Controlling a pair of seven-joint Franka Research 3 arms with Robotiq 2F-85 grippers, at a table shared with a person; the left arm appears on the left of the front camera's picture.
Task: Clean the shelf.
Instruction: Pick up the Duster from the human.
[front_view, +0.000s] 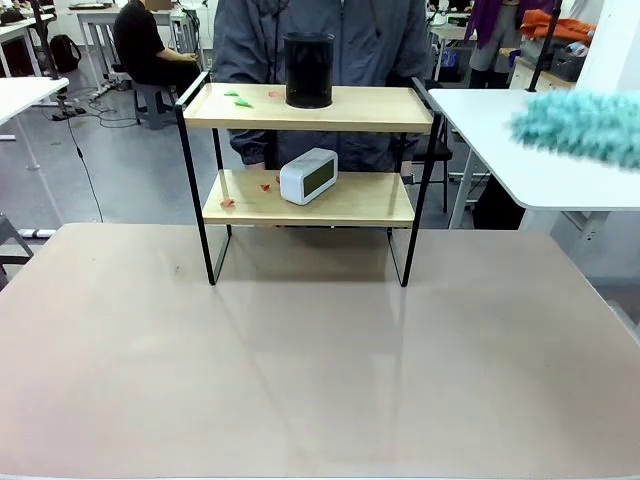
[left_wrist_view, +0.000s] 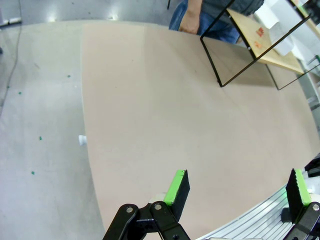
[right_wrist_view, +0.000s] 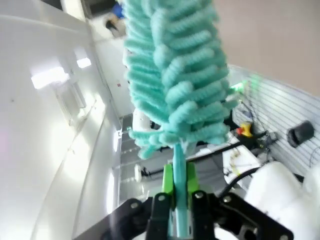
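The shelf (front_view: 370, 108) stands at the far side of the tan table, straight ahead, with two wooden boards in a black frame. Its top board carries a black cylinder (front_view: 308, 70) and small green and red scraps (front_view: 240, 99). On the lower board lie a white alarm clock (front_view: 308, 176) and red scraps (front_view: 228, 202). A fluffy teal duster (front_view: 585, 125) hangs in the air at the right, level with the top board and apart from it. My right gripper (right_wrist_view: 179, 192) is shut on the duster's handle, below its head (right_wrist_view: 175, 75). My left gripper (left_wrist_view: 237, 192) stands open over the table's near edge, far from the shelf (left_wrist_view: 272, 55).
A person in a grey jacket (front_view: 320, 40) stands right behind the shelf, one hand (left_wrist_view: 189, 22) hanging by the table's far edge. The tan table (front_view: 320, 350) stretches bare in front of the shelf. White tables (front_view: 530, 160) stand at the right and far left.
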